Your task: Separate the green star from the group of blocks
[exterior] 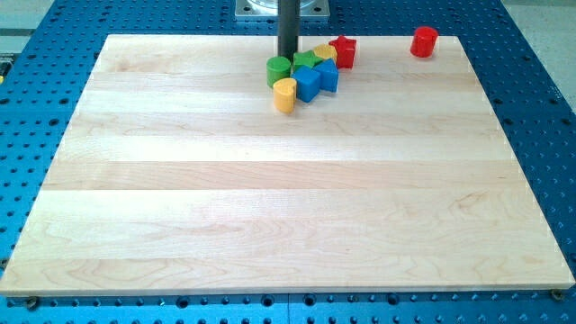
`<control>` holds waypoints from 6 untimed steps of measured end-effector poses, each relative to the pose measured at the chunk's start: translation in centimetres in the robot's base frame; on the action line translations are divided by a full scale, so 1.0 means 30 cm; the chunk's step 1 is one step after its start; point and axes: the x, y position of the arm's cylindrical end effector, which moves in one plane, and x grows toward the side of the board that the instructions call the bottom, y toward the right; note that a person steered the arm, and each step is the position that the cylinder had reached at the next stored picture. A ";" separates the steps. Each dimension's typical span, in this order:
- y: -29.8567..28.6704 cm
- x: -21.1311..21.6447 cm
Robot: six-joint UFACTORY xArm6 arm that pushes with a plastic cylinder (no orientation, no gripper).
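The green star (304,60) sits in a tight cluster near the view's top centre. Around it are a green cylinder (279,70) on its left, a yellow block (325,52) and a red star (343,51) on its right, and two blue blocks (308,84) (328,76) below it. A yellow heart-shaped block (284,94) is at the cluster's lower left. My tip (288,57) comes down just above the green cylinder, at the green star's left edge. I cannot tell whether it touches either.
A red cylinder (424,41) stands alone near the top right corner of the wooden board (270,198). The board lies on a blue perforated table (36,108). The arm's base mount (279,9) is at the top edge.
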 end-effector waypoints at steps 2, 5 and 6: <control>0.146 0.202; 0.246 0.250; 0.398 0.379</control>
